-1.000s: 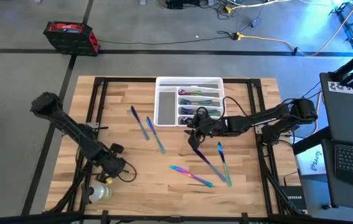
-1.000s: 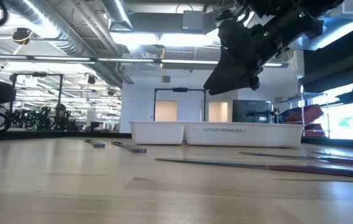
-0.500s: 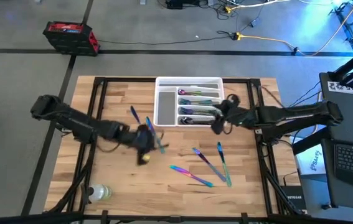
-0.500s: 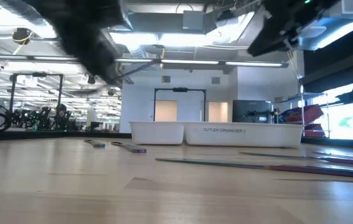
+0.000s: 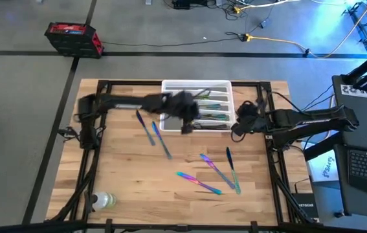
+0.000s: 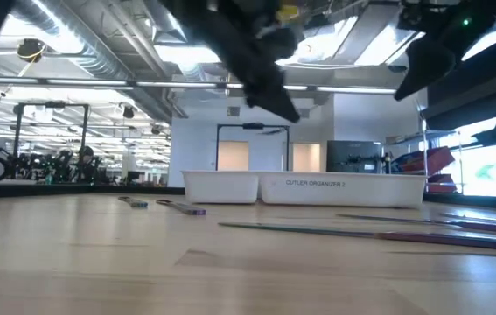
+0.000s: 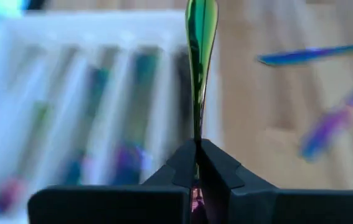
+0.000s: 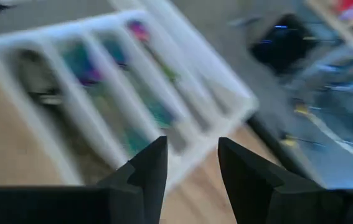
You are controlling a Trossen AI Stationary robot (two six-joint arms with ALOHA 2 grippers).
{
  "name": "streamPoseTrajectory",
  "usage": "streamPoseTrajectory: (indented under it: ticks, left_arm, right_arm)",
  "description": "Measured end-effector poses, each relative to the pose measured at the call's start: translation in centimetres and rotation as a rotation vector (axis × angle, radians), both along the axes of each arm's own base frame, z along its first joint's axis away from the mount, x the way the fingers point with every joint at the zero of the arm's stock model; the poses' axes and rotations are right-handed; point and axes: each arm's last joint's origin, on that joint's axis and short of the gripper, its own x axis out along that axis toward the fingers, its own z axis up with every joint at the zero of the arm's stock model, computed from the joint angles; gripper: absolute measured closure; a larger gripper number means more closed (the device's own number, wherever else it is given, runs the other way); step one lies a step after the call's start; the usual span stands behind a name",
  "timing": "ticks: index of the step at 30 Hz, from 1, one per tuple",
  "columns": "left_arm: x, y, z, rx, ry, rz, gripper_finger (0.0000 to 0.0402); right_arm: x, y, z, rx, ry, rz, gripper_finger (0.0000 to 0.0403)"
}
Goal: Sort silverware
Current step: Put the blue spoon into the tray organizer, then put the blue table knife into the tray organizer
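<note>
Butcher-block table [image 5: 125, 175] fills the high view, with a white cutlery organizer [image 5: 170, 115] at its twelve o'clock edge and a clear plastic bottle [image 5: 103, 200] near seven o'clock. The left gripper [image 5: 186, 111] hangs over the organizer, its fingers [image 7: 185, 163] pinched together on the handle of one iridescent green utensil [image 7: 200, 37], which stands straight out ahead of the gripper toward the slotted compartments. I judge this the delivery step: the next move calls for lining the piece up over the slot holding its kind, lowering, then letting go. Which kind it is I cannot tell. The right gripper [image 5: 238, 128] waits just off the organizer's three o'clock side, fingers [image 8: 145, 171] apart and empty. Loose silverware [image 5: 212, 171] lies around the table's centre: two pieces at nine o'clock, more toward five o'clock.
</note>
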Motion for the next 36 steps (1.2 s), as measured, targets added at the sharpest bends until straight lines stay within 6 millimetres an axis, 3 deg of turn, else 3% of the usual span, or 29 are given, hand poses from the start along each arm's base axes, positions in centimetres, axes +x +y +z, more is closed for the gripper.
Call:
streamPoseTrajectory:
  ticks: [8,11,17,27,31,36]
  left_arm:
    - [3.9,9.4,-0.1,0.096,0.078,-0.043,0.0401]
    - [4.4,11.6,-0.7,0.149,0.116,-0.078,0.0401]
    - [3.6,15.4,-4.5,0.114,0.252,-0.104,0.0401]
    - [2.5,18.8,-6.8,0.046,0.218,-0.074,0.0401]
    - [2.3,19.1,-6.8,0.011,0.208,-0.049,0.0395]
    - [2.3,18.8,-6.9,-0.008,0.216,-0.043,0.0357]
  right_arm:
    - [-0.3,-1.5,-0.1,0.023,-0.019,-0.132,0.0276]
    - [-0.5,-2.5,-0.1,0.034,-0.025,-0.195,0.0276]
    - [-0.9,-4.4,-0.1,0.05,-0.031,-0.305,0.0276]
    - [-1.1,-6.1,-1.3,0.082,-0.06,-0.37,0.0276]
    - [-1.3,-6.3,-2.6,0.127,-0.046,-0.368,0.0276]
    - [-1.6,-6.3,-3.7,0.149,-0.031,-0.39,0.0276]
